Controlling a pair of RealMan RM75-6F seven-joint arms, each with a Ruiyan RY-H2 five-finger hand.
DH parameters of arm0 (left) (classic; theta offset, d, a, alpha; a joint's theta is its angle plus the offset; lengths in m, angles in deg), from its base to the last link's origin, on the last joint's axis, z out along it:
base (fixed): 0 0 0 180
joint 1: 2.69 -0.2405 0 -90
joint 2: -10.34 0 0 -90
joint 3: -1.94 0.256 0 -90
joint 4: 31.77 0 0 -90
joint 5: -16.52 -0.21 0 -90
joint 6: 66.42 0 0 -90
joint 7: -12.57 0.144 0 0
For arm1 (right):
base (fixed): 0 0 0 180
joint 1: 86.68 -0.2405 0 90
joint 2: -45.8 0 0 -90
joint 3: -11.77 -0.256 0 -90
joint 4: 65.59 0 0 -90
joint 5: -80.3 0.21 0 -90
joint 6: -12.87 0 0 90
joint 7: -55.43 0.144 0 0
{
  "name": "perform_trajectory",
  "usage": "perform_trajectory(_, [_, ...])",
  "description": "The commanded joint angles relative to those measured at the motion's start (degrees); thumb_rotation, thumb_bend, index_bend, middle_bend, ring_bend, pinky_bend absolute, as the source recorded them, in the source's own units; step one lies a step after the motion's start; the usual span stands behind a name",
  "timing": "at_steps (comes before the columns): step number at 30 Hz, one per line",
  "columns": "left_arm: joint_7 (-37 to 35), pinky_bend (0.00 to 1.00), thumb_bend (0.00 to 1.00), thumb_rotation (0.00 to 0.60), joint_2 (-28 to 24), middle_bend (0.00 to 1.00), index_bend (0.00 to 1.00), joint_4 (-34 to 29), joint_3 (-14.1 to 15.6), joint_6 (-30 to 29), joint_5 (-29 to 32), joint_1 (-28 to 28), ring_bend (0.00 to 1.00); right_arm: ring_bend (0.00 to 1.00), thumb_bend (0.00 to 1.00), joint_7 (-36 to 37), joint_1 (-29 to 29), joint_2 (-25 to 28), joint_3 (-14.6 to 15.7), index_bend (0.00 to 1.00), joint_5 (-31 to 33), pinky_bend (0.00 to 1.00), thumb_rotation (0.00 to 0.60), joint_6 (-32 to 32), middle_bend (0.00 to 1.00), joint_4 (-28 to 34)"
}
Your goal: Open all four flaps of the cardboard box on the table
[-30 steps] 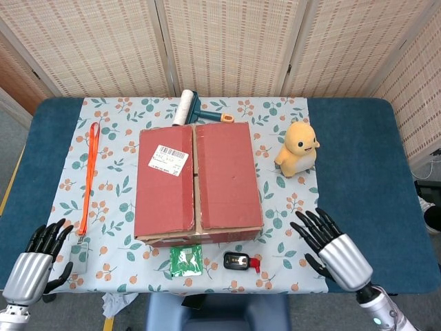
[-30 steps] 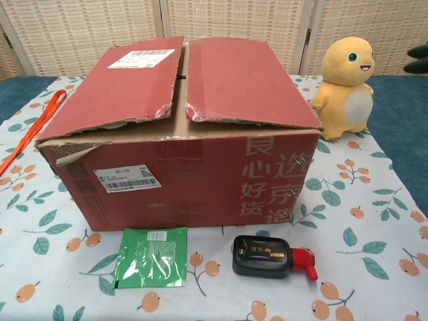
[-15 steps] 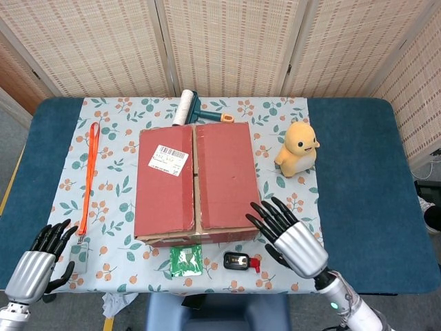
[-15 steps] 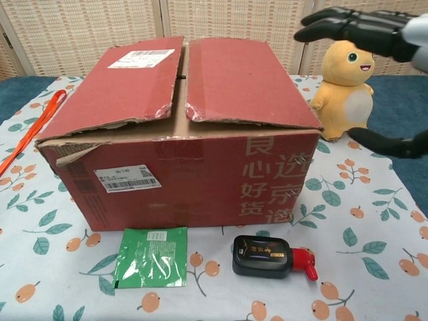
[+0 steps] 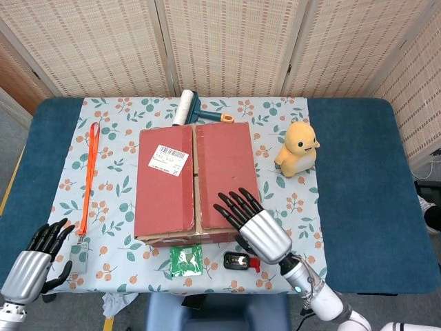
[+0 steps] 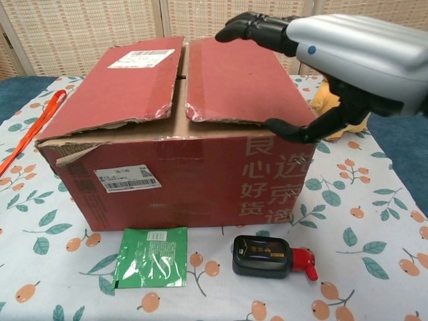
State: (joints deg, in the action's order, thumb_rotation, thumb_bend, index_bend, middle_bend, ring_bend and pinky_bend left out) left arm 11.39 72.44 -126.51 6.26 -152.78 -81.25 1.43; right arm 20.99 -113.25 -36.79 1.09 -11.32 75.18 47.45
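Both top flaps of the cardboard box (image 5: 198, 183) lie flat and shut; it sits mid-frame in the head view on the table (image 5: 358, 165) w/ its leafy cloth (image 5: 117, 172), so none of the four flaps is open yet. Right hand (image 5: 256, 227) hovers over the box's near right corner, fingers (image 6: 249, 25) spread above the right flap (image 5: 224, 176), thumb low by the front corner in the chest view; it holds nothing. Can't tell if it touches the cardboard. Left hand (image 5: 31, 261) sits bottom left of the head view, fingers apart, empty, well apart from the box.

Risks, as I judge them: the centre seam looks torn and ragged at the front, so a pull from there could rip the flap edge rather than lift it. A one-handed lift w/ no hold on the box may drag or tip it toward the plush toy (image 5: 298, 148) just beside it at right, or onto the ink bottle (image 6: 271, 257) and green packet (image 6: 151, 257) lying in front. The lint roller (image 5: 185, 107) at the back edge could get shoved too.

Writing: large pale Chinese characters on the front face, approx. 良心 / 好货 plus others part-hidden. A white shipping label (image 5: 169, 160) w/ barcode on the left flap, too small to read. Front sticker (image 6: 126, 178) shows a barcode and something like "36/140". Bottle label is unreadable.
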Motion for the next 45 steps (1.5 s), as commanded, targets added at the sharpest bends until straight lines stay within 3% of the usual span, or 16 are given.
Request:
perform_trajectory(1, [0.24, 0.00, 0.53, 0.600, -0.03, 0.00, 0.00, 0.07, 0.08, -0.39, -0.35, -0.09, 0.01, 0.00, 0.46, -1.54, -1.30, -1.94, -0.46, 0.00, 1.65, 0.00, 0.600, -0.37, 0.00, -0.87])
perform_trajectory(14, [-1.39, 0.00, 0.53, 0.600, -0.63, 0.00, 0.00, -0.05, 0.24, -2.89, -1.05, -1.11, 0.01, 0.00, 0.46, -10.66, -7.28, -10.65, -2.90, 0.00, 10.16, 0.00, 0.600, -2.12, 0.00, -4.00])
perform_trajectory(27, [-4.90, 0.00, 0.53, 0.600, -1.92, 0.00, 0.00, 0.41, 0.17, -5.07, -1.38, -1.80, 0.01, 0.00, 0.46, -14.58, -12.65, -15.13, -5.02, 0.00, 15.67, 0.00, 0.600, -1.93, 0.00, -7.96])
perform_trajectory(38, [-5.14, 0.00, 0.53, 0.600, -1.93, 0.00, 0.00, 0.61, 0.05, -5.58, -1.37, -2.13, 0.01, 0.00, 0.46, -14.72, -14.23, -14.30, -6.06, 0.00, 15.18, 0.00, 0.600, 2.01, 0.00, -5.66])
perform_trajectory(45, [-3.03, 0.00, 0.53, 0.600, -1.75, 0.00, 0.00, 0.33, -0.16, -5.06, -0.81, -2.20, 0.01, 0.00, 0.46, -13.78, -11.36, -8.70, -5.24, 0.00, 10.91, 0.00, 0.600, 7.98, 0.00, 0.61])
